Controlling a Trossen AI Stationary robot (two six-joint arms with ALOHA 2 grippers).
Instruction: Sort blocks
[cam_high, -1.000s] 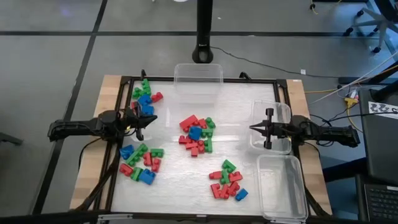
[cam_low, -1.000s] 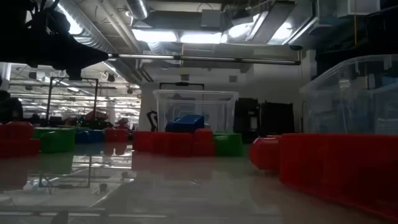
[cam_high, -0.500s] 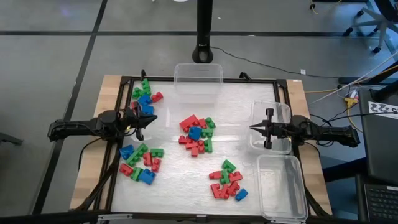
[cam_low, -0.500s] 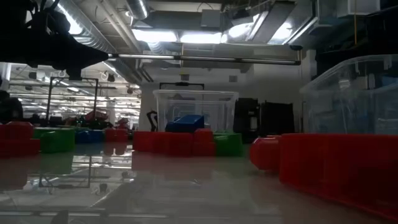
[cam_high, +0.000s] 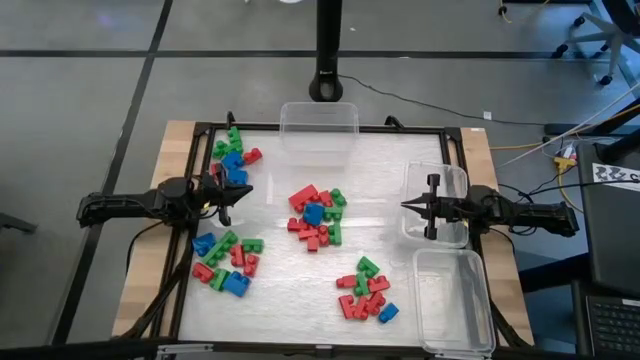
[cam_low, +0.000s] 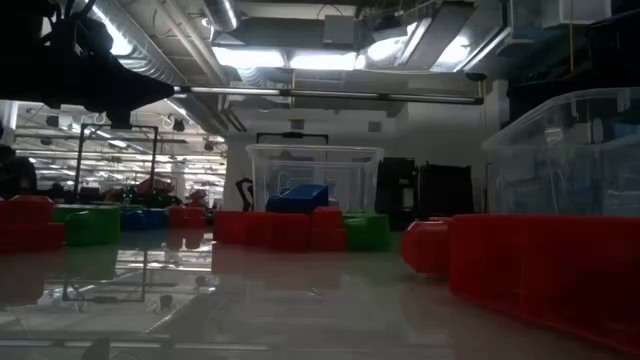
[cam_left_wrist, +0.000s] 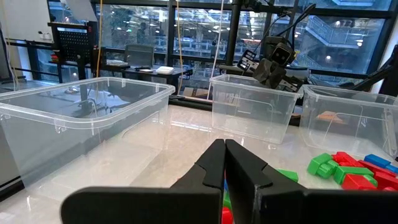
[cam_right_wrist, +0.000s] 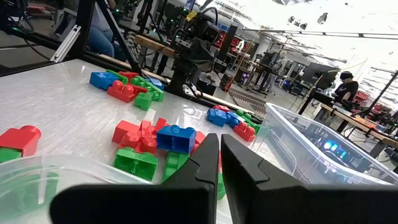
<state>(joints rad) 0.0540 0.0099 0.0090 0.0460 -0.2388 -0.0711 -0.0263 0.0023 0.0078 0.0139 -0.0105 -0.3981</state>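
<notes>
High view | blocks (cam_high: 316, 216): four clusters | tubs (cam_high: 319, 120): three | left hand (cam_high: 226, 202), right hand (cam_high: 408, 207): both closed, empty

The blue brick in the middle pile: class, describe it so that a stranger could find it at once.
Start at the white table and find the central of four piles of blocks. The blue brick sits at that pile's centre. It is the pile's only blue piece, ringed by red and green ones.
</notes>
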